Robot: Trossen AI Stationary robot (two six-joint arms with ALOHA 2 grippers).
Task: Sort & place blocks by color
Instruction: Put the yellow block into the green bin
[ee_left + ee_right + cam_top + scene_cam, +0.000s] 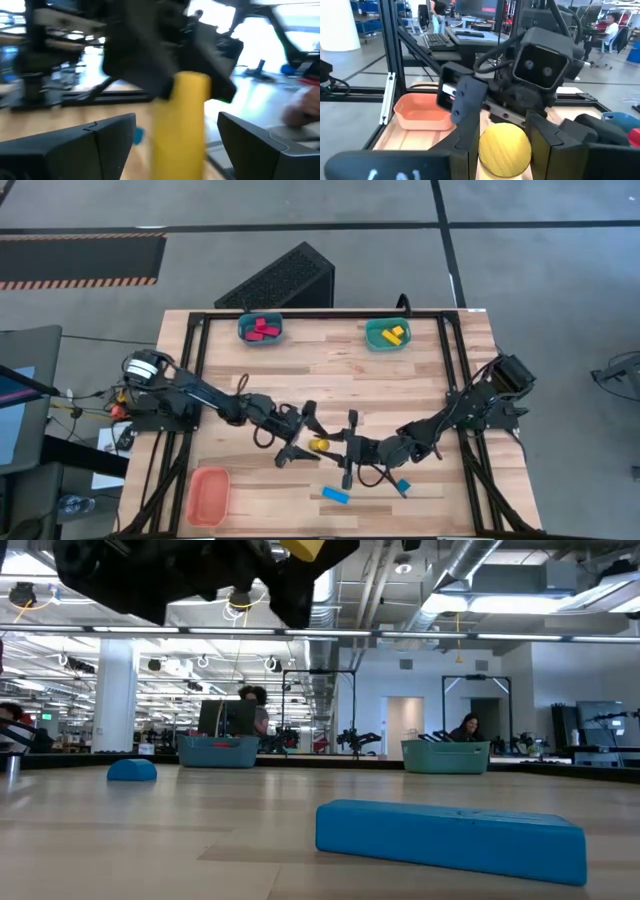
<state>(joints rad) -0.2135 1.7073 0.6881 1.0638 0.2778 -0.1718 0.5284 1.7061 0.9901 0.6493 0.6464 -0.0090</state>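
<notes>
- So the whole thing right now hangs on one yellow block [319,445], held up off the counter [420,390] right between the two arms, roughly mid-counter toward the near edge.
- The right gripper [502,145] has its jaws clamped on it: in the right wrist view the rounded yellow end sits squeezed between the two dark fingers.
- The left gripper [175,140] faces it head-on. Its jaws stand apart, one on each side of the yellow piece, and the block's long axis runs crosswise to the gap, standing up between them. Can't tell if they touch it yet.
- Looks like a handover in progress, judging by how both sets of jaws meet on the same piece. Which arm ends up with it is anyone's guess.
- The teal bin with yellow pieces [386,335] lies well beyond the jaws at the far edge, on the right arm's side, so the right arm is nearer to it. The red-filled bin [261,330] is on the left arm's side.
- Two blue blocks [335,496] still lie on the counter just near-side of the jaws, and an orange bin [209,495] sits at the near left corner.
</notes>
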